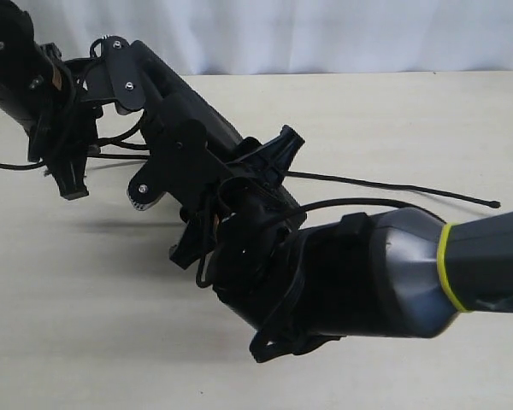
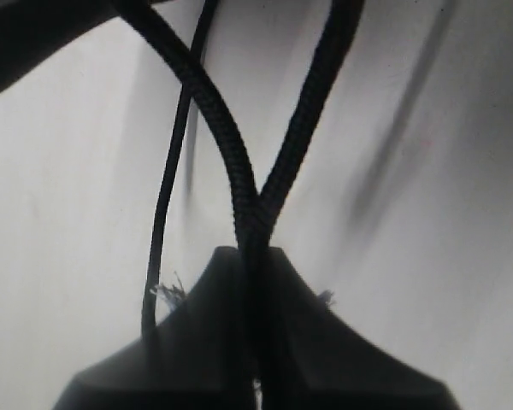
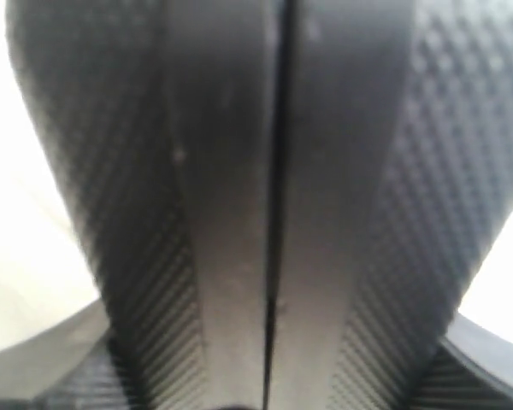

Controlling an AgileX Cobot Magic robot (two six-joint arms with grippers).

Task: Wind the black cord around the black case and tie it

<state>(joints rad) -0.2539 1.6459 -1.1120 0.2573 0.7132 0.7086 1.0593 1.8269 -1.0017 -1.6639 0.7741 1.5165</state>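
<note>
Case point(image 3: 274, 171): matte black, held off the table point(image 1: 368, 111) at a tilt in mid-scene point(image 1: 197, 102). Close up, a fine woven-diamond texture flanks two smooth strips split by a thin seam.
Right claw point(image 1: 150, 115): jaws wide apart, clamped across the case. Its arm, nearest the camera, wears a yellow band point(image 1: 447, 265).
Left claw point(image 2: 256, 256): closed, pinching two strands of the cord point(image 2: 231, 171) where they meet. It hangs over the table by the case's upper left end point(image 1: 71, 184).
Cord: thin, black, braided. Another strand runs beside the left claw, with frayed fibres there. Past the case the cord trails right across the table point(image 1: 393, 186) to a small knobbed tip point(image 1: 494, 204).
Table: cream, matte.
</note>
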